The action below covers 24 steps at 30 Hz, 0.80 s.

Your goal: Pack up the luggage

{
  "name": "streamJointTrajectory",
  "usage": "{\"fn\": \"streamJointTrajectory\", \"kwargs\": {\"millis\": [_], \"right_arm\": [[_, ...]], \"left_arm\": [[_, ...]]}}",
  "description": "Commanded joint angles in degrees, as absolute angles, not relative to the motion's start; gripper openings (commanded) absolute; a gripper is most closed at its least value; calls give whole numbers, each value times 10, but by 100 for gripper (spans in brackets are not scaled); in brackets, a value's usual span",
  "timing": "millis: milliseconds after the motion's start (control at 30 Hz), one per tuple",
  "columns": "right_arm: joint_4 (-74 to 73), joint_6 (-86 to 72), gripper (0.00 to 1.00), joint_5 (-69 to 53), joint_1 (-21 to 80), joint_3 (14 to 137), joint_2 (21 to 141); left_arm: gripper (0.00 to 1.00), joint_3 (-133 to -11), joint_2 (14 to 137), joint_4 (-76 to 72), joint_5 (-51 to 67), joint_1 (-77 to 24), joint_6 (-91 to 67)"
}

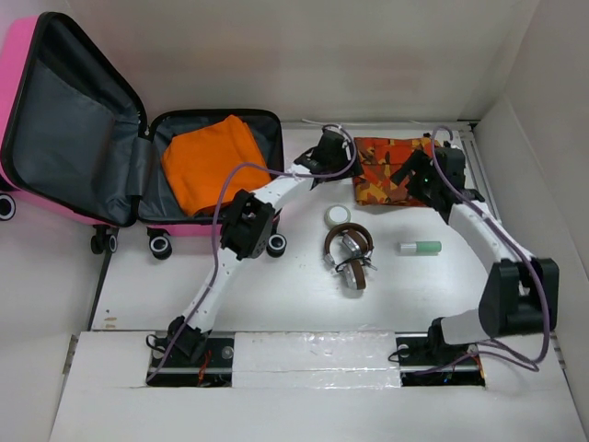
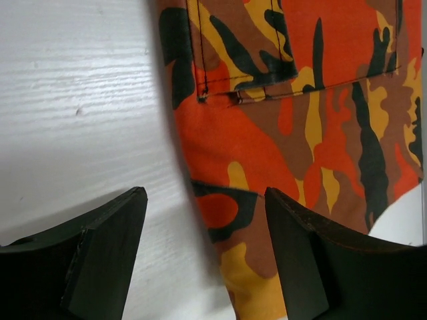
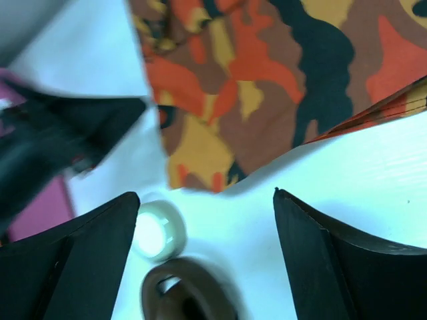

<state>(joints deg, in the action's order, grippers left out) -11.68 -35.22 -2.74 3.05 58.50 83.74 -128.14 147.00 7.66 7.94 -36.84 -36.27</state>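
The hot-pink luggage (image 1: 18,83) lies open at the far left, its lid raised to show grey lining. An orange cloth (image 1: 213,161) lies in its base. An orange camouflage garment (image 1: 382,180) lies folded on the table at the back. My left gripper (image 1: 348,164) is open at the garment's left edge; in the left wrist view (image 2: 203,200) its fingers straddle that edge of the garment (image 2: 287,120). My right gripper (image 1: 416,175) is open over the garment's right part; in the right wrist view (image 3: 203,197) it is empty, with the garment (image 3: 267,67) just beyond it.
A small white jar (image 1: 337,215), brown headphones (image 1: 350,258) and a green tube (image 1: 421,247) lie on the white table in front of the garment. The jar (image 3: 155,230) and headphones (image 3: 187,293) also show in the right wrist view. White walls enclose the table.
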Motion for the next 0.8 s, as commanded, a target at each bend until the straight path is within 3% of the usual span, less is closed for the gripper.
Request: {"fn": "streamJointTrajectory", "kwargs": {"millis": [0,433,567,600,667,700,767], "right_arm": [[-78,-356,86,-6,61,554,761],[-91,-350,82,0,170,523,554],[-121,-344,81,0,206,534,512],[-121,-344,81,7,214,534,505],[-135,-338,81,14,219,534,481],[-141,-338,81,21,227,541,475],[-155,-333,81,21,233,541,458]], "left_arm": [[67,-1343,1503,99,63,-378,-348],[59,-1381,1566,22,77,-394,-402],[37,-1386,1580,-12,84,-394,-420],[23,-1374,1580,-25,84,-394,-420],[5,-1363,1563,-39,77,-394,-420],[0,-1363,1557,-45,72,-394,-412],[0,-1358,1540,-51,72,-394,-398]]}}
